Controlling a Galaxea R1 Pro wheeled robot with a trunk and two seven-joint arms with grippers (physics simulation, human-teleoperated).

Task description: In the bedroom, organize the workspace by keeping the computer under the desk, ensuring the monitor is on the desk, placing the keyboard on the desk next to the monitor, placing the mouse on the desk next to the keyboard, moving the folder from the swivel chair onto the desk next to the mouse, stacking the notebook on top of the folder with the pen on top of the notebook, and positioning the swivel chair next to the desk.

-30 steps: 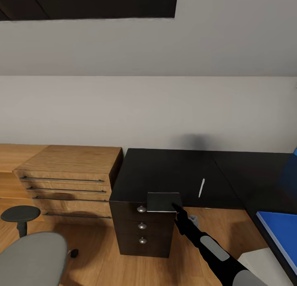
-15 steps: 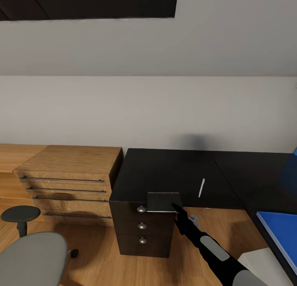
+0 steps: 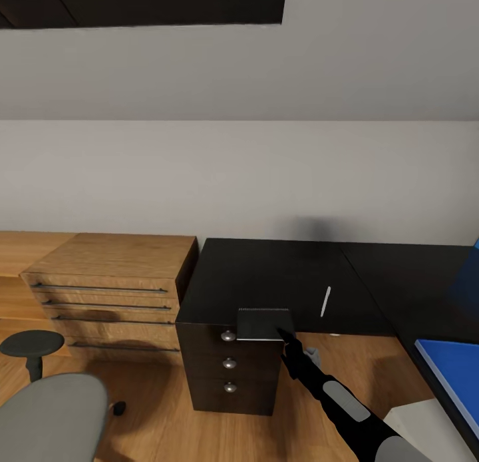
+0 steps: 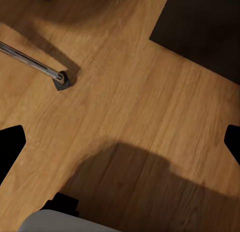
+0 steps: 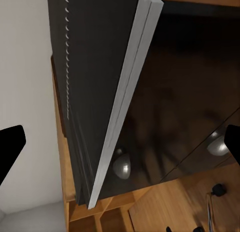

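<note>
My right gripper (image 3: 287, 337) fingers are wide open by the notebook (image 3: 264, 325) at the tabletop (image 3: 266, 275) edge; a corner pinch could slip.

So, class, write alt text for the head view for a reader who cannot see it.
The right gripper reaches to the notebook at the front edge of the black desk, above its drawer unit. A pale pen lies nearby; a blue folder sits farther right.
</note>
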